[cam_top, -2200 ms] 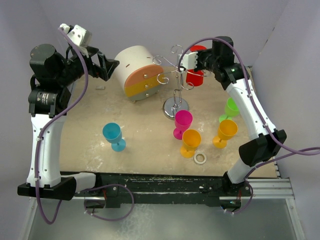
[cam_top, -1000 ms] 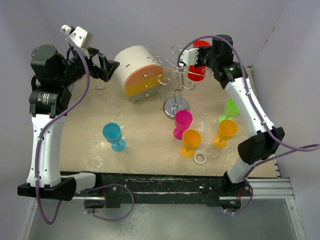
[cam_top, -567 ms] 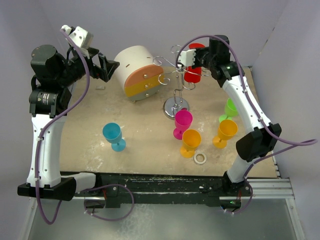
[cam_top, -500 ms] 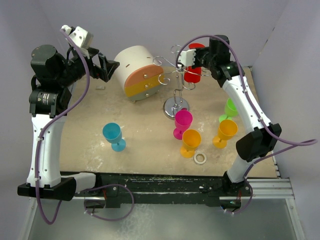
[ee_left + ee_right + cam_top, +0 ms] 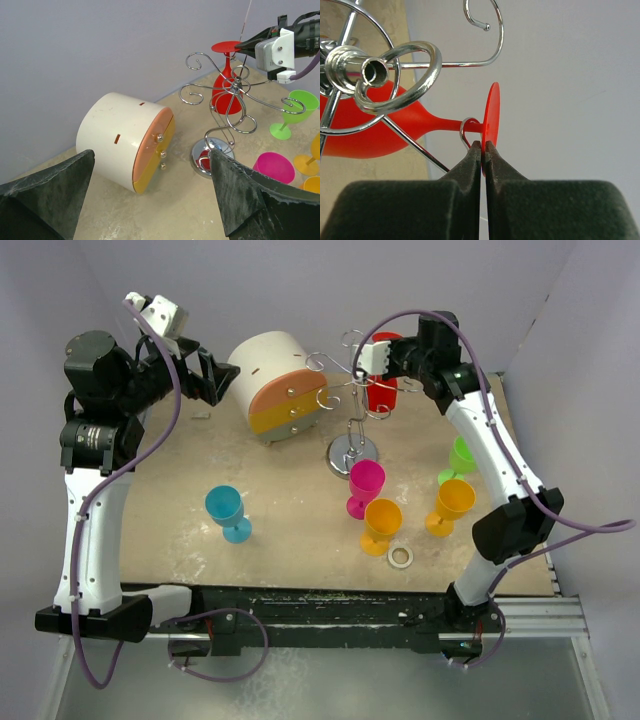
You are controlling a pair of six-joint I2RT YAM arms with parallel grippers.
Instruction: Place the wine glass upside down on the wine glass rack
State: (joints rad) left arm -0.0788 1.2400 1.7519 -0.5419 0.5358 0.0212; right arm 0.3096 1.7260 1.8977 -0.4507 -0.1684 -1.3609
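No writing, label, brand, number or sign can be read anywhere, neither on the wine glass rack (image 5: 352, 430) nor on the white-and-orange drawer box (image 5: 275, 385) just left of it.

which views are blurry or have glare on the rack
Top external: even, soft light, all sharp. Left wrist: rack crisp with small glints, near fingers dark. Right wrist: bright glare on the rack's chrome hub, red wine glass in focus.
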